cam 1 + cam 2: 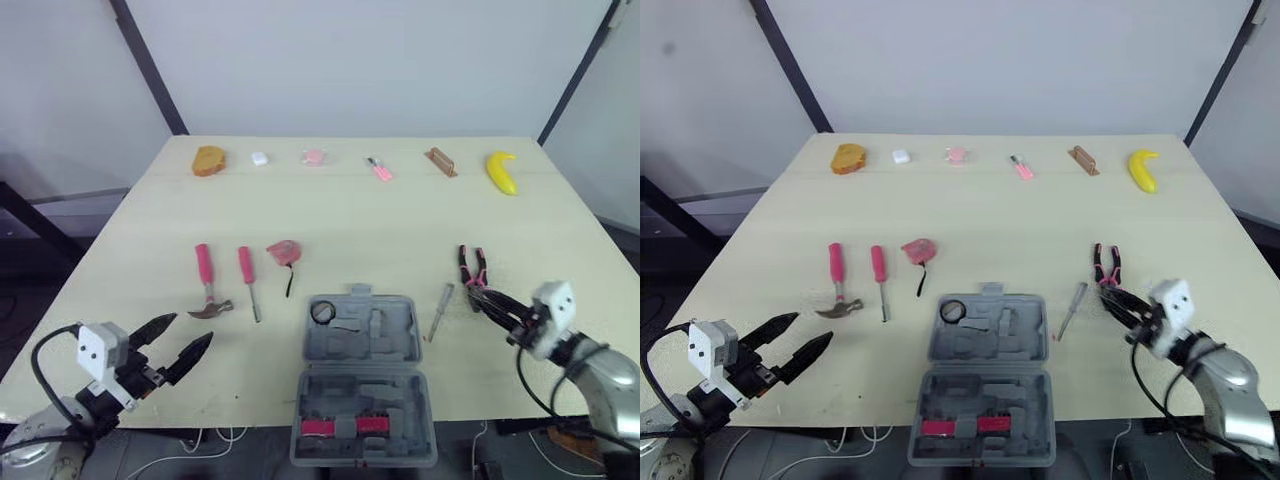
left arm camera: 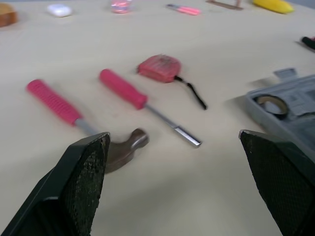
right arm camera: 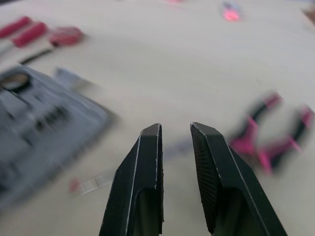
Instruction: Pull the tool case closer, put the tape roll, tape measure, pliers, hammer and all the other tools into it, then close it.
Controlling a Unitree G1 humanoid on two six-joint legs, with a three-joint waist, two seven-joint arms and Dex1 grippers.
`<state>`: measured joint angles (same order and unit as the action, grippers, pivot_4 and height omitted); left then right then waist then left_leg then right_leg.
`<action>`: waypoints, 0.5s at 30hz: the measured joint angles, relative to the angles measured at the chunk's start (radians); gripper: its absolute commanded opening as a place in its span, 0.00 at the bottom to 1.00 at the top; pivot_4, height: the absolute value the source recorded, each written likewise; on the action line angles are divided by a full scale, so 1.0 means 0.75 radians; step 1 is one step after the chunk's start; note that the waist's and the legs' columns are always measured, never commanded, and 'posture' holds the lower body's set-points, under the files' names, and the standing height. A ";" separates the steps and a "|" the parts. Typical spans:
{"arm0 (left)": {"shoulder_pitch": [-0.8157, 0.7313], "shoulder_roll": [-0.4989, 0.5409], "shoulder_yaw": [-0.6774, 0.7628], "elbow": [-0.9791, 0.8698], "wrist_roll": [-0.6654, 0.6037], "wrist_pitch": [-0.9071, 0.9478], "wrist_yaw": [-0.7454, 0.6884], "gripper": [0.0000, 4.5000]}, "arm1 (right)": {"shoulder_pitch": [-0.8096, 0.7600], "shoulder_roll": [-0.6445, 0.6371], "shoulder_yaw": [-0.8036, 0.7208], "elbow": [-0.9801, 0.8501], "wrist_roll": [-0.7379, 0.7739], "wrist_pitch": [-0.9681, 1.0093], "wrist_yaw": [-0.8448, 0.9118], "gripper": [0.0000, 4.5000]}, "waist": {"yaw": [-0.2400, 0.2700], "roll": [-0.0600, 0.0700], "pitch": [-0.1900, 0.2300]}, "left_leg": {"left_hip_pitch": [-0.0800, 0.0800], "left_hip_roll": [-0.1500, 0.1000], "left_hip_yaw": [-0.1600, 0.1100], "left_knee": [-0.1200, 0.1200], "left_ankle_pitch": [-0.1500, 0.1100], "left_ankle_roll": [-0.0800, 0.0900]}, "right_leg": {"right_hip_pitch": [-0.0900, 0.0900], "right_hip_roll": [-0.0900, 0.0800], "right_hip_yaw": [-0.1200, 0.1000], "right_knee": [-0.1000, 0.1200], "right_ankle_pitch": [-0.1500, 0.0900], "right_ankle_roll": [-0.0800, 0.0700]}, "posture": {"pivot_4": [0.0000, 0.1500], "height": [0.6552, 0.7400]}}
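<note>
Bare test lab: white walls, black struts, pale table.

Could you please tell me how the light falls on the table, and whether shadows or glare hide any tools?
Left eye view: the table is lit evenly, with no glare and no tool hidden. Left wrist view: soft shadows lie on the table beside the tool case and under the head of the hammer. Right eye view: the same even light.

No word, brand mark or number can be made out on the grey tool case. Nothing legible is seen on the hammer, tape measure or pliers either.
</note>
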<state>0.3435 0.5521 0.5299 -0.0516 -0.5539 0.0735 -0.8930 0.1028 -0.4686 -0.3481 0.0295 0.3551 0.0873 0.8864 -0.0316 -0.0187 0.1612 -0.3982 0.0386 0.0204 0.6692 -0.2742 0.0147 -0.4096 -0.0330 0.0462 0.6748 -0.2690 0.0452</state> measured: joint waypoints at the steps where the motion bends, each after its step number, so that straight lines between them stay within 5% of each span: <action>1: 0.016 -0.010 0.018 0.009 0.000 -0.001 0.011 1.00 | 0.043 -0.004 -0.030 0.024 0.010 -0.021 0.005 0.27 | -0.001 0.000 0.000 | 0.000 0.000 0.000 0.000 0.000 0.000 | 0.000 0.000 0.000 -0.001 0.000 0.000 | 1.00 1.00; 3: 0.032 -0.020 0.041 0.044 0.002 -0.010 0.034 1.00 | 0.109 -0.011 -0.071 0.048 0.033 -0.047 0.018 0.41 | -0.006 0.000 0.000 | 0.001 0.000 0.001 0.000 0.000 0.000 | 0.000 0.001 0.001 0.000 0.000 0.000 | 1.00 1.00; 8: 0.059 -0.030 0.110 0.163 0.016 -0.085 0.049 1.00 | 0.228 -0.015 -0.145 0.066 0.108 -0.110 0.057 0.99 | -0.009 -0.001 -0.002 | 0.003 0.001 0.002 0.000 0.000 0.000 | 0.000 0.003 0.002 0.000 0.000 0.000 | 1.00 1.00; 15: 0.074 -0.028 0.134 0.261 0.017 -0.138 0.026 1.00 | 0.277 -0.016 -0.220 0.098 0.165 -0.132 0.030 0.99 | -0.006 -0.006 -0.006 | 0.002 0.001 0.003 0.000 0.000 0.000 | 0.000 0.002 0.003 -0.001 0.000 0.000 | 1.00 1.00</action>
<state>0.3988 0.5309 0.6303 0.1439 -0.5413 -0.0301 -0.8734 0.3107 -0.4802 -0.5133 0.1029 0.4786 -0.0119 0.9088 -0.0358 -0.0232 0.1568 -0.3965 0.0393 0.0226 0.6695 -0.2742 0.0148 -0.4095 -0.0315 0.0486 0.6742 -0.2692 0.0451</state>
